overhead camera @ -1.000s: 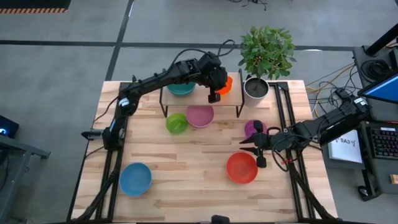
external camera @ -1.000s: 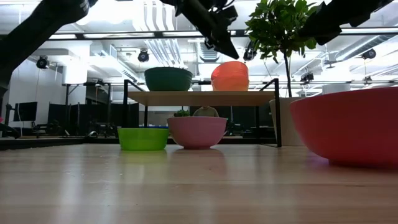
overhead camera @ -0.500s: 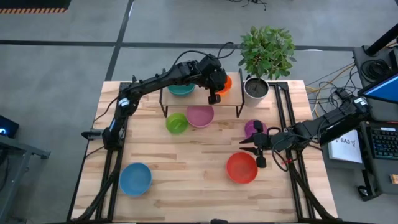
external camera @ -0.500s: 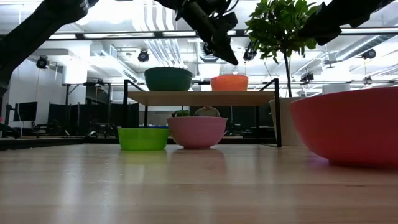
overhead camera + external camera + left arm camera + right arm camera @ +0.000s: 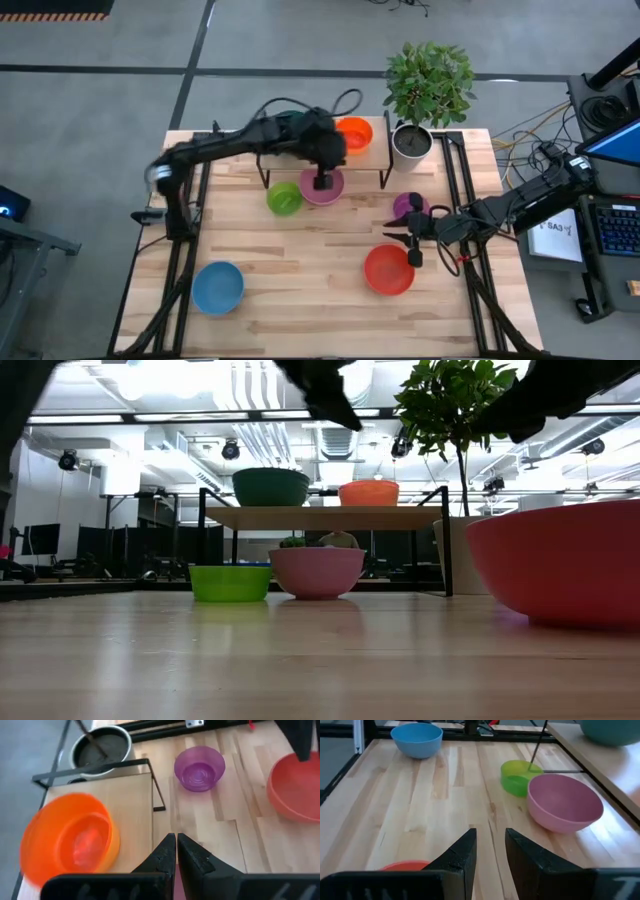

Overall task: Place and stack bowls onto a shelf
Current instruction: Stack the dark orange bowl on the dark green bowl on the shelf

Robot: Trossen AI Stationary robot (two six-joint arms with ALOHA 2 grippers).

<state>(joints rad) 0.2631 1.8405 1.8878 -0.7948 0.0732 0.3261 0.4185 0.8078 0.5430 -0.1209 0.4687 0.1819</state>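
The left gripper (image 5: pixel 322 183) has let go of the orange bowl (image 5: pixel 354 132) — now sitting on the shelf (image 5: pixel 131 802) by the teal bowl (image 5: pixel 271 486) — and moved, fingers closed and empty, over the pink bowl (image 5: pixel 322 187), likely next.

L pincer (image 5: pixel 321 183) closed (R (image 5: pixel 401 241) apart)

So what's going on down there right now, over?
Left gripper shut, empty, over pink bowl. Right gripper open, parked beside red bowl. Teal bowl and orange bowl on shelf.
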